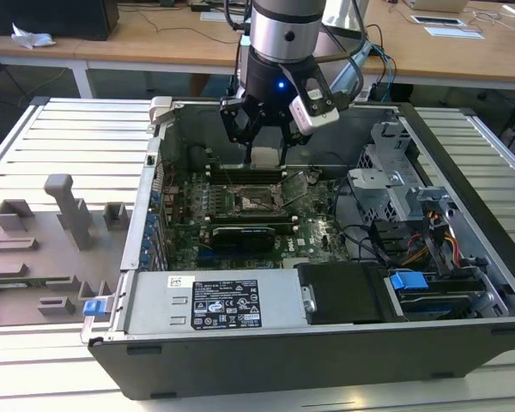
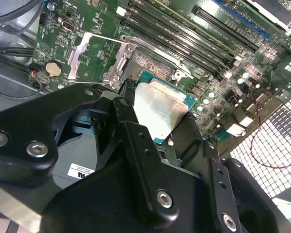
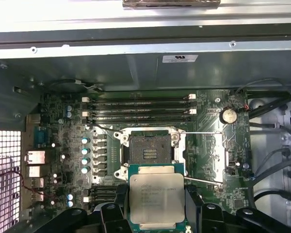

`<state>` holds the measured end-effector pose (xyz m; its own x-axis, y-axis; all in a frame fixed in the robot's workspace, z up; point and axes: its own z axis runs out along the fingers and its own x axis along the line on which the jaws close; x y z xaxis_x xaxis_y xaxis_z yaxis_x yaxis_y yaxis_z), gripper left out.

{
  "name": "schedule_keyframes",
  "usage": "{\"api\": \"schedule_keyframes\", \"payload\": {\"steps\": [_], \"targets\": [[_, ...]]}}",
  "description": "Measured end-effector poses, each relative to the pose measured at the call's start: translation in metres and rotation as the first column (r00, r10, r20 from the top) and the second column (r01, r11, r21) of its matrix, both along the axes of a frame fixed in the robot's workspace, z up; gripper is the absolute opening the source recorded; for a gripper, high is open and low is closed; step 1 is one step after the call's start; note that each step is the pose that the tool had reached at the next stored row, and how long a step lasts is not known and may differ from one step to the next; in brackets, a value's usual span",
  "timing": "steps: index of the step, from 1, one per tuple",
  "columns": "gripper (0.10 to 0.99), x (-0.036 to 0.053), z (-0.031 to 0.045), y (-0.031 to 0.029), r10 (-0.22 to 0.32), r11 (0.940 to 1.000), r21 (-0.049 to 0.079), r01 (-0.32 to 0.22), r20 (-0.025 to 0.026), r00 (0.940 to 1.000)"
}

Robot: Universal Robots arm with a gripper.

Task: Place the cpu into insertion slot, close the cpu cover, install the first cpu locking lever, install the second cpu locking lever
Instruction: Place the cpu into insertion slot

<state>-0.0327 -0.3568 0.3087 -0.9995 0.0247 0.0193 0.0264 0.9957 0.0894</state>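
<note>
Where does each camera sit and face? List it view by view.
Exterior view: off the arm, looking down into the open computer case; the arm and gripper show.
First wrist view: faces the insertion slot squarely; gripper links show.
Second wrist view: slantwise along the black fingers.
Both wrist views share the gripped cpu.

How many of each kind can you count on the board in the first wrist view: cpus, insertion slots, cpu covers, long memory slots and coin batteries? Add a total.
cpu: 1
insertion slot: 1
cpu cover: 1
long memory slots: 4
coin battery: 1
Total: 8
</note>
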Motion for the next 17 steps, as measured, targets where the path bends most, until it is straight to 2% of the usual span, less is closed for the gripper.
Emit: {"api": "schedule_keyframes", "payload": {"steps": [17], "targets": [[0.545,0.0,-0.0164,0.0,0.0,1.0,0.0,0.0,0.0,1.0]]}}
